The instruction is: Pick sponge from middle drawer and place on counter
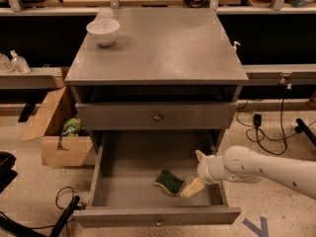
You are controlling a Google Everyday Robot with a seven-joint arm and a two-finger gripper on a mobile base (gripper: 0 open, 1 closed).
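The sponge (169, 181), dark green on top with a yellow edge, lies on the floor of the open middle drawer (129, 181), right of centre and near its front. My gripper (196, 172) reaches in from the right on a white arm and is inside the drawer, just right of the sponge. It is open; its lower fingertip (192, 187) is next to the sponge's right edge and the upper one is further back. The counter (163, 43) is the grey top of the cabinet above.
A white bowl (102, 31) stands at the counter's back left corner. A closed drawer front with a round knob (157, 116) sits above the open drawer. A cardboard box (54, 132) and cables lie on the floor to the left; more cables lie to the right.
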